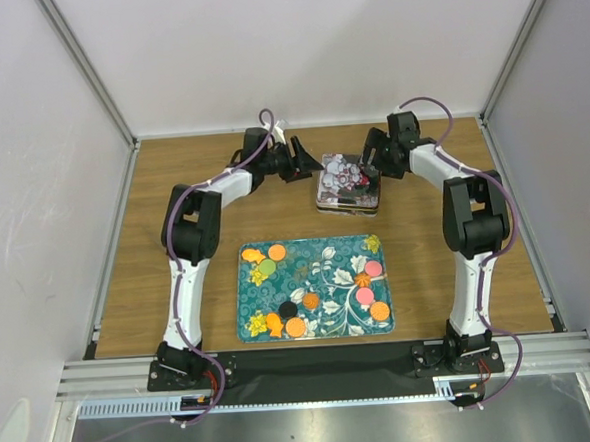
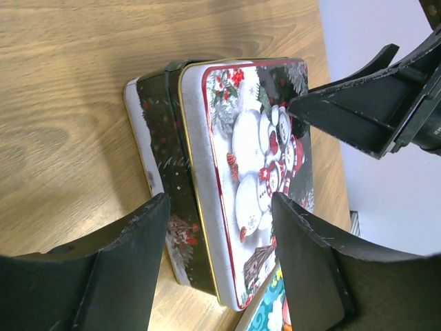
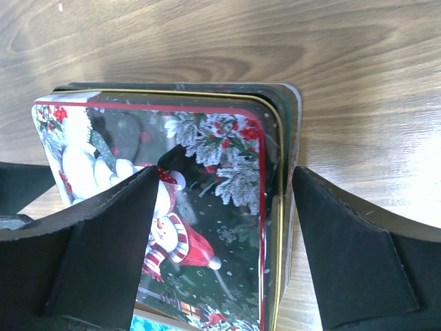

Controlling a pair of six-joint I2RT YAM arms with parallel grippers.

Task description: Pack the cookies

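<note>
Cookies, small flat discs, lie on the teal flowered tray (image 1: 312, 243): orange (image 1: 276, 252), green (image 1: 266, 268), black (image 1: 287, 309) and pink (image 1: 365, 296) ones among them. Behind the tray sits a closed Christmas tin (image 1: 347, 188) with a snowman lid (image 2: 248, 138), the lid slightly offset from the base. My left gripper (image 1: 307, 165) (image 2: 220, 203) is open at the tin's left edge, one finger outside the wall and one over the lid. At the tin's right edge my right gripper (image 1: 372, 171) (image 3: 226, 176) is open, straddling the lid's rim (image 3: 272, 152).
The wooden table (image 1: 173, 188) is enclosed by white walls and an aluminium frame (image 1: 91, 78). In the left wrist view, the right gripper's fingers (image 2: 358, 110) reach over the tin's far edge. The tray's teal corner (image 2: 272, 310) lies just beside the tin.
</note>
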